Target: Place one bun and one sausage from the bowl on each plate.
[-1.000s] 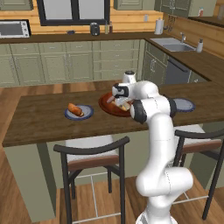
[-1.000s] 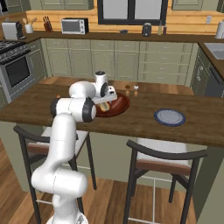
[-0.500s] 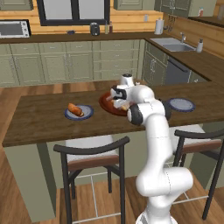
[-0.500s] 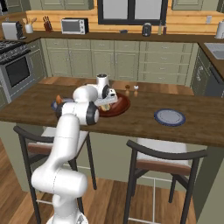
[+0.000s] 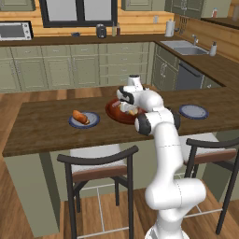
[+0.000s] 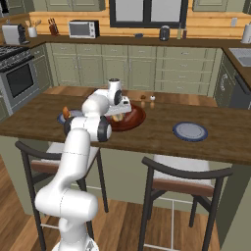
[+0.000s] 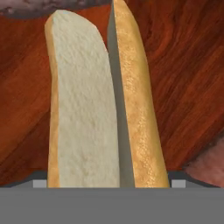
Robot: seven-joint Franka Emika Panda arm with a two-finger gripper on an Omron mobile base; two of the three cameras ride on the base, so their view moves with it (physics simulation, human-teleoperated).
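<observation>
The reddish-brown wooden bowl (image 5: 113,115) (image 6: 138,118) stands mid-counter. My gripper (image 5: 126,107) (image 6: 119,114) (image 7: 109,183) reaches down into it. In the hand view a split bun (image 7: 83,109) lies lengthwise over the bowl's wood (image 7: 188,74), and my fingertips (image 7: 40,183) press against its two long sides. A pinkish sausage (image 7: 208,166) lies beside it. The left plate (image 5: 91,122) (image 6: 62,117) carries a bun and sausage (image 5: 80,116). The right plate (image 5: 193,111) (image 6: 190,131) is bare.
Two dark stools (image 5: 100,165) (image 6: 184,179) stand at the counter's near edge. Small shakers (image 6: 147,99) sit behind the bowl. Cabinets, a microwave (image 6: 82,29) and a sink (image 5: 186,46) line the far walls.
The arm has leaned further over the bowl and the hand has gripped the bun and begun to rise slightly. The jaws have narrowed a little against its sides.
</observation>
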